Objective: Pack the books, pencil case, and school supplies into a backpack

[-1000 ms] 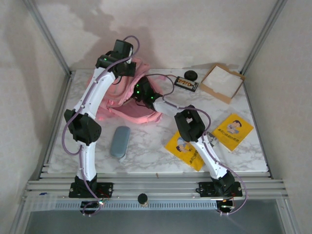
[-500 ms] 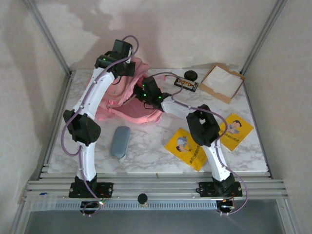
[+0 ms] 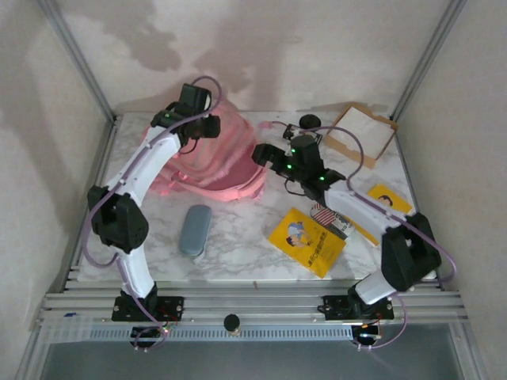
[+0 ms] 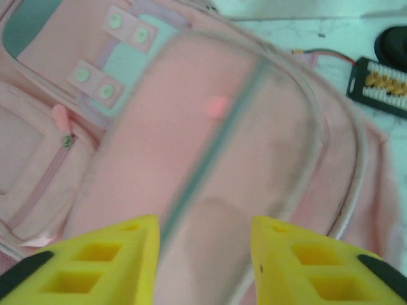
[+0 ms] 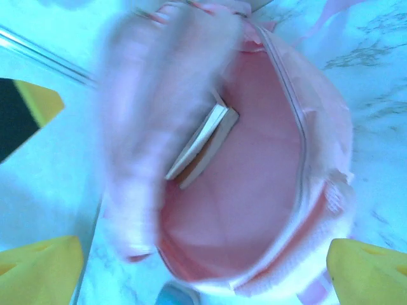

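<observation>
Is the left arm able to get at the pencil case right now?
Probably yes: the pencil case lies alone on bare table beside the left arm, nothing over it; the left gripper is up at the backpack.

Rises with the left arm (image 3: 150, 158) from the near base, kinks outward at the elbow, stretches far forward and ends in the left gripper (image 3: 207, 127) (image 4: 203, 254), tilted downward, yellow fingers (image 4: 102, 260) parted partway. Leans out to the right with the right arm (image 3: 360, 210), folds at the elbow, reaches back toward the middle and carries the right gripper (image 3: 265, 154) (image 5: 203, 260) with yellow fingers (image 5: 44, 267) spread wide.
</observation>
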